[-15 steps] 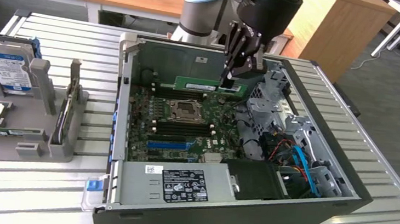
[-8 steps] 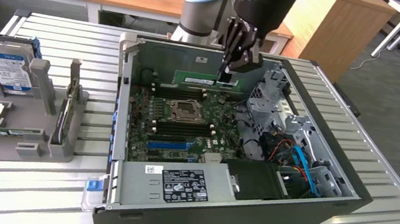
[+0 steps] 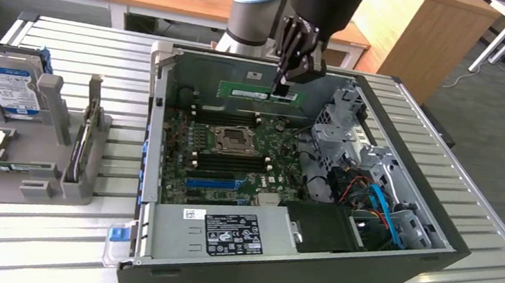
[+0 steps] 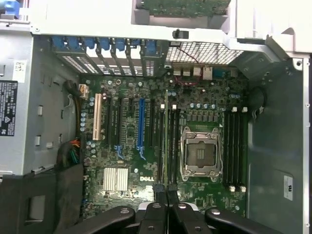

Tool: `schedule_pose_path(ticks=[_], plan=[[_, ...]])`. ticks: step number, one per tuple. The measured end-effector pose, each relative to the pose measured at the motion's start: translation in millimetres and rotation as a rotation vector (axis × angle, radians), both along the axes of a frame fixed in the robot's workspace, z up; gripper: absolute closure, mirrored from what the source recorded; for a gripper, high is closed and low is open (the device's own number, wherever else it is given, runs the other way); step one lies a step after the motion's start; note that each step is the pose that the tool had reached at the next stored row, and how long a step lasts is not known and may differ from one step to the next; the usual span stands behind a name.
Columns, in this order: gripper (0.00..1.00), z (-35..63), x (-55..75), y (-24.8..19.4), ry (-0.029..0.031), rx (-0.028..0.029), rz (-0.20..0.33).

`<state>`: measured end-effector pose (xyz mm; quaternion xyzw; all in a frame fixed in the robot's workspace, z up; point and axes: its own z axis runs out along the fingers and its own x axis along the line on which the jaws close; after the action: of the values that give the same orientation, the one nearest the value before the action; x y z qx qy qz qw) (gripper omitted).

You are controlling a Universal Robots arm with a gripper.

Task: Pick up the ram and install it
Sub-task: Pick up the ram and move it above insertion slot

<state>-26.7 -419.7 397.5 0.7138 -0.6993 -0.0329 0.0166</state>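
My black two-finger gripper (image 3: 282, 89) hangs over the open grey metal computer case (image 3: 152, 139). My jaws are closed tight on the ram (image 3: 248, 92), the long, thin green circuit-board stick. I hold it between its middle and one end, level and on its edge.

In the exterior view the stick is at twelve o'clock from the square silver processor socket (image 3: 232, 139), raised above the green motherboard (image 3: 196, 171) and not seated in any slot. The silver power supply box with a black label (image 3: 225, 233) lies at six o'clock from the socket. At nine o'clock from the case, well apart on the slatted metal table (image 3: 485, 226), stands a grey plastic rack (image 3: 7, 184) with a silver hard drive with a blue-and-white label (image 3: 7, 90).

In the wrist view the ram (image 4: 166, 136) appears edge-on as a thin line running out from my gripper (image 4: 165, 189), beside the socket (image 4: 201, 153).
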Motion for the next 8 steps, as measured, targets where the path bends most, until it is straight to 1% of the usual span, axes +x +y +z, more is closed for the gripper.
schedule_pose_path(ticks=[1, 3, 8], plan=[[0.88, -0.2, 0.0, 1.8, 0.0001, 0.0009, 0.000], [0.88, -0.3, 0.0, 3.7, 0.0000, 0.0032, 0.000], [0.88, -0.6, 0.0, 4.0, -0.0001, 0.0043, 0.000]])
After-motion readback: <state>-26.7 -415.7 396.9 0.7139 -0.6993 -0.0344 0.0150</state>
